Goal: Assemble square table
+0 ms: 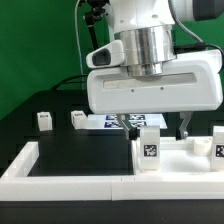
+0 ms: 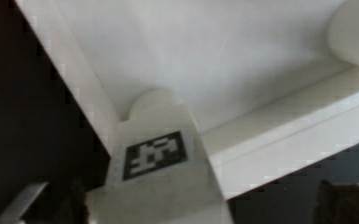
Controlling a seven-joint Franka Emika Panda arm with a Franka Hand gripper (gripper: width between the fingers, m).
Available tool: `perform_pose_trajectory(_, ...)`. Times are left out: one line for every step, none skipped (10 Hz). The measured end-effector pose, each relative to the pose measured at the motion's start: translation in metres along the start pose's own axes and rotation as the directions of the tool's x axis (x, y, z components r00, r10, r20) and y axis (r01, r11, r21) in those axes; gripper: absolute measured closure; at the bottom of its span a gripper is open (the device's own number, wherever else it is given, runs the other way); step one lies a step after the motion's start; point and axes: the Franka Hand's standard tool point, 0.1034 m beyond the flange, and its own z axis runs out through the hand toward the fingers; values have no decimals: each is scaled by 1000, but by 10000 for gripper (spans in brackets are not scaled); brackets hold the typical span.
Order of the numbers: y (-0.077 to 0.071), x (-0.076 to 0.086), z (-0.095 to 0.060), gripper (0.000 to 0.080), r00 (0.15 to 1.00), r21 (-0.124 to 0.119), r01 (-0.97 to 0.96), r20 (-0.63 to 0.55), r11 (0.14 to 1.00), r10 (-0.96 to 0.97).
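The white square panel (image 1: 180, 160) lies at the exterior view's right, against the border wall. One white leg (image 1: 148, 146) with a black-and-white tag stands upright on it, and a second tagged leg (image 1: 217, 144) stands at the right edge. My gripper (image 1: 152, 128) hangs over the first leg, open, with a dark finger on each side and a gap to the leg on both sides. In the wrist view the tagged leg (image 2: 155, 160) rises from the panel (image 2: 211, 50) between the dark fingers (image 2: 30, 203); my gripper (image 2: 185, 215) holds nothing. Two more legs (image 1: 43, 121) (image 1: 76, 119) lie loose at the back left.
The marker board (image 1: 100, 122) lies flat behind the gripper. The long white L-shaped border wall (image 1: 60, 172) runs along the front and up the left side. Black tabletop (image 1: 70, 145) shows inside the wall, and a green backdrop stands behind.
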Motion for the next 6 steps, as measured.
perform_pose_trajectory(0, 0, 0, 238, 1000, 0, -23, 0, 1000, 23)
perform_pose_trajectory(0, 0, 0, 238, 998, 0, -64, 0, 998, 64)
perform_pose_trajectory(0, 0, 0, 439, 990, -1, -141, 0, 990, 141)
perform_pose_trajectory(1, 0, 0, 492, 979, -1, -202, 0, 979, 202)
perform_pose_trajectory(2, 0, 1, 492, 970, -3, -244, 1, 970, 244)
perform_pose_trajectory(4, 1, 1, 492, 924, -10, -383, 7, 924, 383)
